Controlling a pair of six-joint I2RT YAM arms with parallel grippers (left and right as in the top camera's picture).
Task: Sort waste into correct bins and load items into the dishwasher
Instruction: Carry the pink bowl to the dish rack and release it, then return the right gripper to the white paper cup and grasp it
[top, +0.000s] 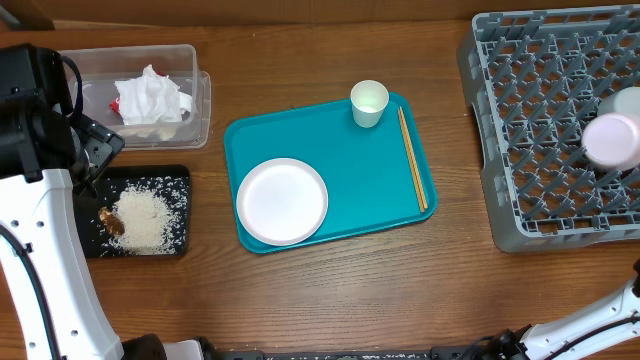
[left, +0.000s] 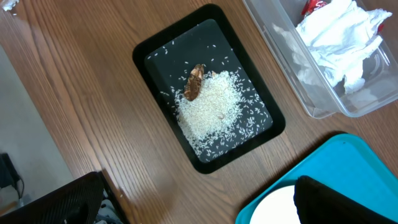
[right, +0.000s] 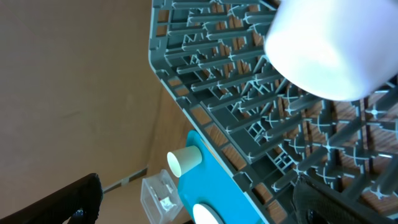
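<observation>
Showing one plate (top: 282, 200), one cup (top: 369, 102), two chopsticks (top: 413, 158), one bowl (top: 612, 140); left tool (left: 199, 210), right tool (right: 198, 208) wide.

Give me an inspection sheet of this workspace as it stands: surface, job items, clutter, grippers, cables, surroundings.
Surface: wooden table, grain visible.
Job's things: clear tub holds tissues and a red wrapper; black tray holds rice and a brown scrap; plate, cup and chopsticks lie on the teal tray; one white bowl sits in the grey rack.
Clutter: nothing seen.
Grippers: left gripper open, empty, near the black tray; right gripper open, empty, over the rack.
Cables: black cable loops by the left arm.
Surroundings: plain floor beside the table.
</observation>
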